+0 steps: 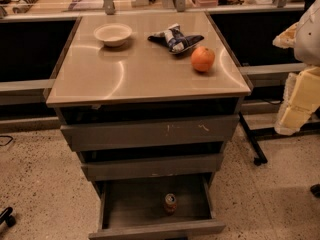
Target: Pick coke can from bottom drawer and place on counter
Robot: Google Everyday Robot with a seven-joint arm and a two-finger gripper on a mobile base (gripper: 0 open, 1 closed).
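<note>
The coke can stands upright in the open bottom drawer, right of its middle and towards the front, showing its silver top. The drawer is pulled out under two shut grey drawers. The tan counter tops the cabinet. My gripper shows as pale yellow and white parts at the right edge of the view. It hangs beside the cabinet above counter height, well above and to the right of the can, and holds nothing that I can see.
On the counter are a white bowl at the back left, a blue-and-white snack bag at the back, and an orange at the right. A cluttered desk runs behind. A chair caster sits at the lower left.
</note>
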